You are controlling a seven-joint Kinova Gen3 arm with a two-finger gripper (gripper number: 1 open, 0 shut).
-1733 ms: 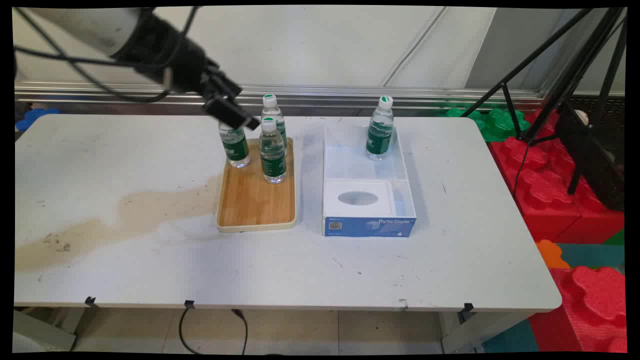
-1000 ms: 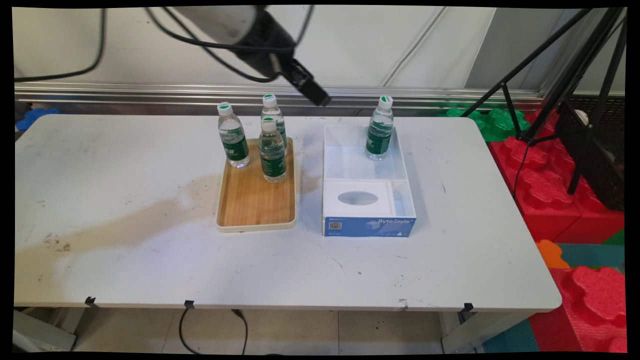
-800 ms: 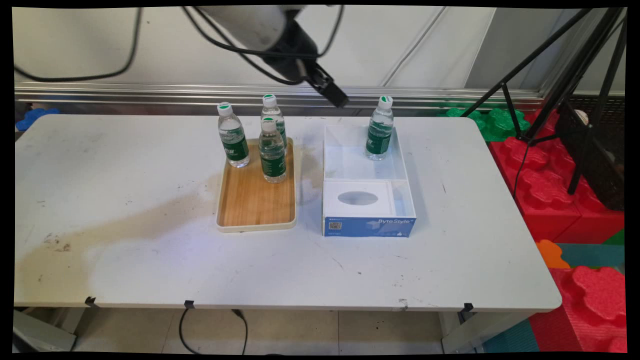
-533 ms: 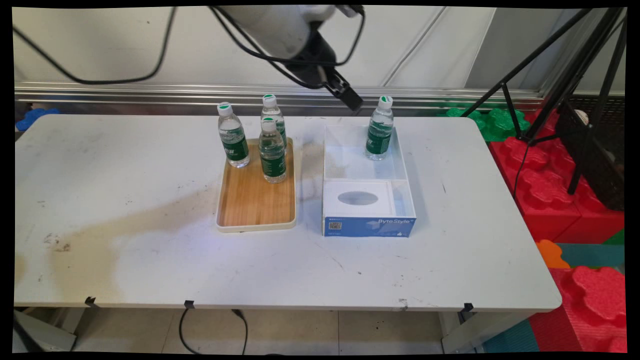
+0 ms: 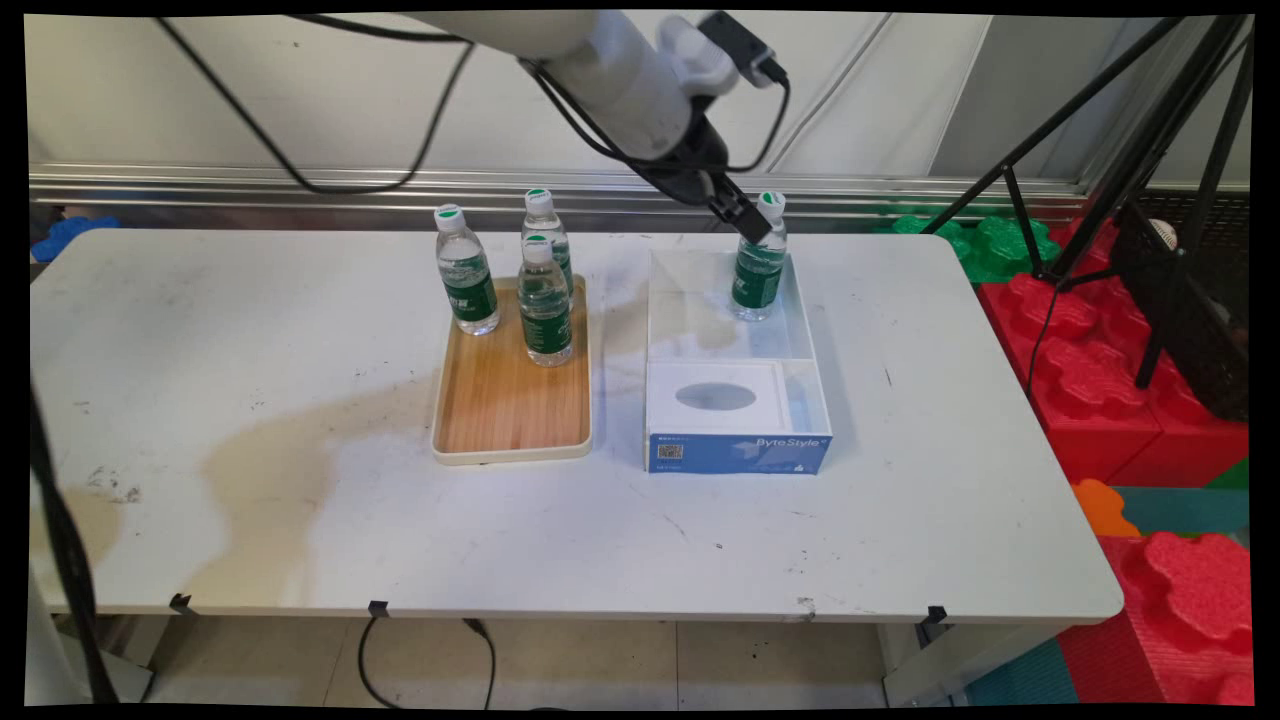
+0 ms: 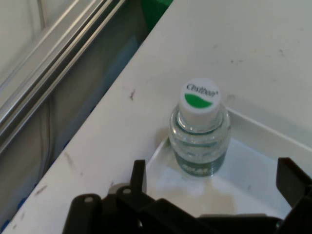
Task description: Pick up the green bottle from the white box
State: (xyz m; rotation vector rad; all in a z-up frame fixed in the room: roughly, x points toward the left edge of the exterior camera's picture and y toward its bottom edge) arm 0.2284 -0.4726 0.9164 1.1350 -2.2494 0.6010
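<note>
Gripper (image 5: 752, 222) now hangs at the neck of the lone bottle (image 5: 759, 262) in the box (image 5: 735, 400), near the surface's (image 5: 300, 520) far edge. 1.7 s ago it was over the far-left bottle on the tray; since then it has swung right across the far edge and dropped.

Hand view: jaws released, one finger (image 6: 139, 175) to the left and the other at the right edge, the gripper (image 6: 214, 187) above and short of the bottle (image 6: 200, 129); no contact seen. The bottle stands upright in the box's (image 6: 253, 131) far right corner, white cap with green mark facing the camera.

Three bottles (image 5: 545, 305) stand upright at the far end of the wooden tray (image 5: 512, 400), unmoved. The box sits just right of the tray, also unmoved.
</note>
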